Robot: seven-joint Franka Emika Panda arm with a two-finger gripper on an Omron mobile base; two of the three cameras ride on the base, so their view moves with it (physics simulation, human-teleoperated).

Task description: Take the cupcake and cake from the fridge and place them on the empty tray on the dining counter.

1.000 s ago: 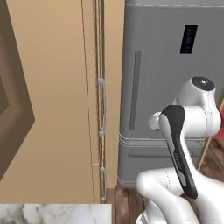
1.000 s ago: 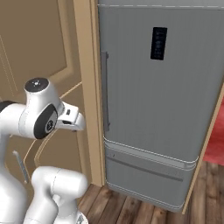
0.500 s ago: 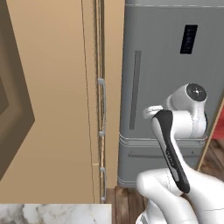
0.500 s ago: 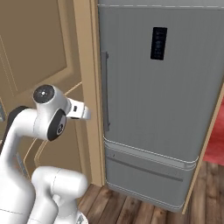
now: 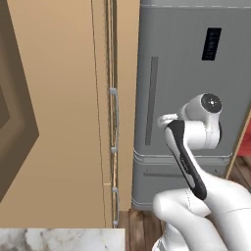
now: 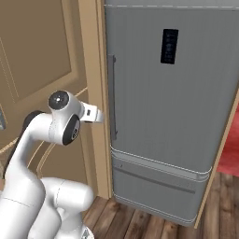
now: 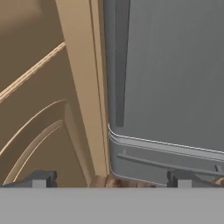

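- Straight ahead stands the fridge [image 6: 163,102], tall and grey, its door shut flush, so the cupcake and cake cannot be seen from outside.
- Its left edge runs tight against a tan wooden panel [image 5: 59,122]; only a thin dark seam parts them in the hand view.
- Left of that, the wood carries raised mouldings [image 7: 35,131] that curve down toward the floor.
- On the upper door sits a small dark display [image 6: 169,46], well right of the handle.
- The long handle [image 6: 112,98] runs vertically close to the fridge's left edge, its lower end stopping just above the drawer line.
- Below, the grey drawer [image 6: 158,179] has a bright rim along its top and a horizontal handle.
- Wooden floor [image 6: 140,224] lies open in front of the fridge base.
- A corner of the marble desk [image 5: 59,239] shows at the bottom of the left base view.
- The end effector [image 7: 111,177] is spread wide and holds nothing; each fingertip [image 7: 41,178] sits at a far side of the hand view, with the fridge's left edge between them.
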